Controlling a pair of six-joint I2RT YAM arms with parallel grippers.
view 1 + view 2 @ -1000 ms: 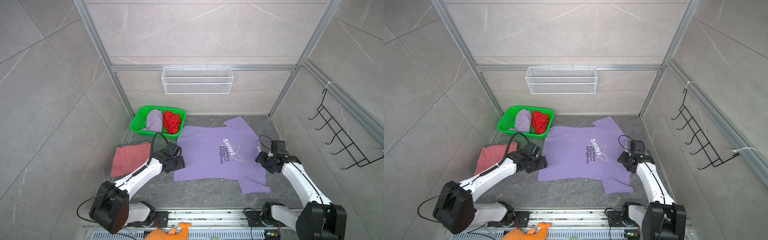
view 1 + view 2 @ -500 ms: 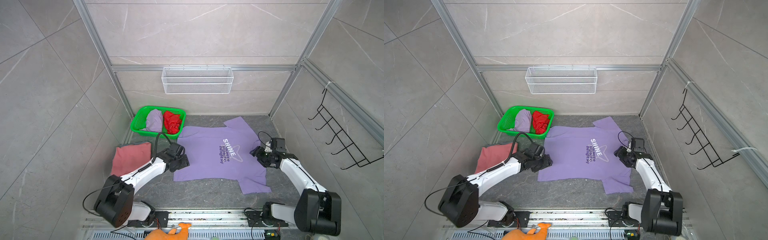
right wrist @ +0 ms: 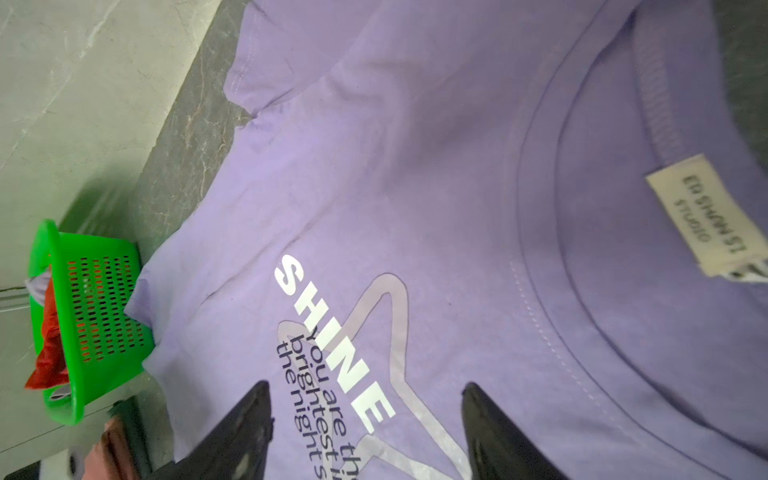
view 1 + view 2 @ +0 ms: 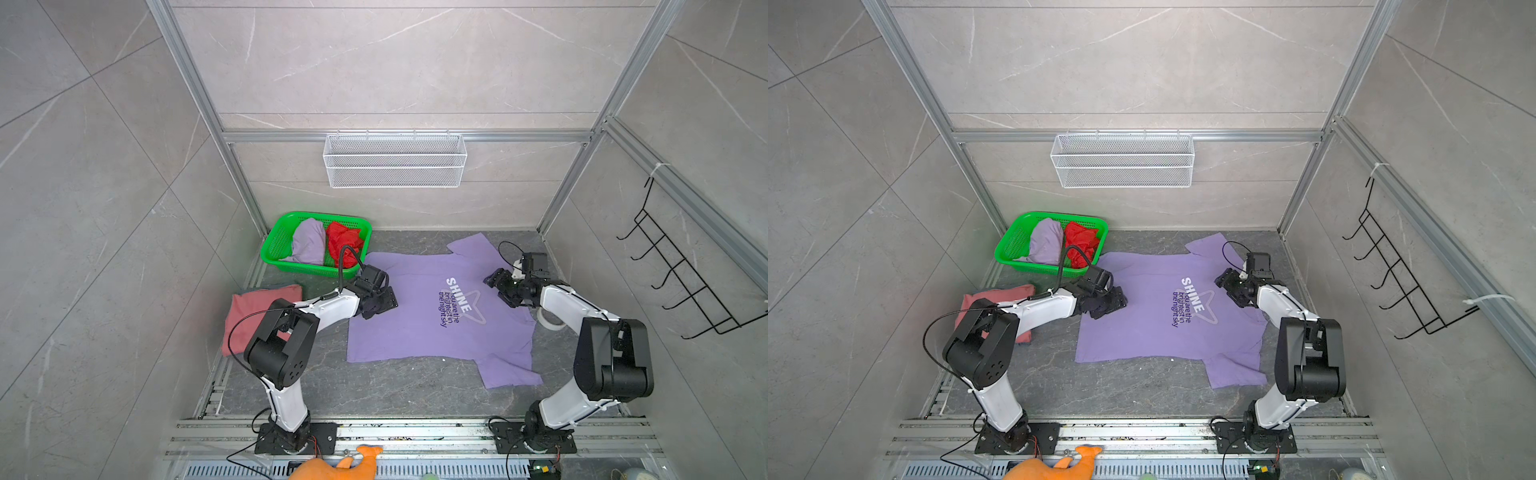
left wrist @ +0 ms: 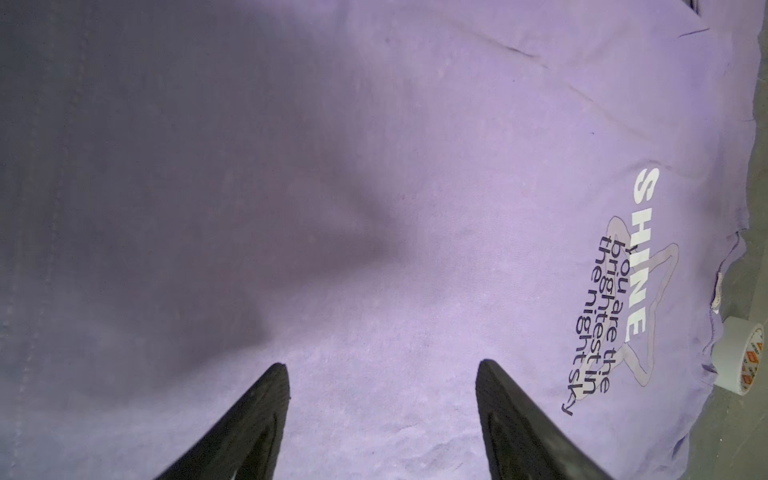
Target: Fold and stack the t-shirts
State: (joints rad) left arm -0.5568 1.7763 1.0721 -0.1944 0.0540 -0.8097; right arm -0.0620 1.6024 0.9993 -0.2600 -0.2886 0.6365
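Note:
A lavender t-shirt with a white "SHINE" star print (image 4: 419,332) (image 4: 1142,332) lies spread flat, print up, on the dark floor. My left gripper (image 4: 385,300) (image 4: 1116,300) (image 5: 382,365) hovers open over its hem side, with nothing between the fingers. Over the chest by the collar, my right gripper (image 4: 500,289) (image 4: 1231,289) (image 3: 365,385) is also open and empty. A folded dusty-pink t-shirt (image 4: 249,316) (image 4: 976,303) lies to the left. Another lavender t-shirt (image 4: 307,243) (image 4: 1044,243) and a red t-shirt (image 4: 345,245) (image 4: 1081,245) sit crumpled in the green basket (image 4: 274,245) (image 4: 1009,245).
A roll of tape (image 4: 548,322) (image 5: 739,361) lies just past the shirt's collar, under my right arm. An orange plush toy (image 4: 336,467) rests at the front rail. A white wire basket (image 4: 395,160) hangs on the back wall, and a black hook rack (image 4: 681,282) on the right wall.
Both grippers have moved inward and toward the back: the left from the shirt's hem edge onto the fabric, the right from beside the collar to over the chest. The shirt has not shifted.

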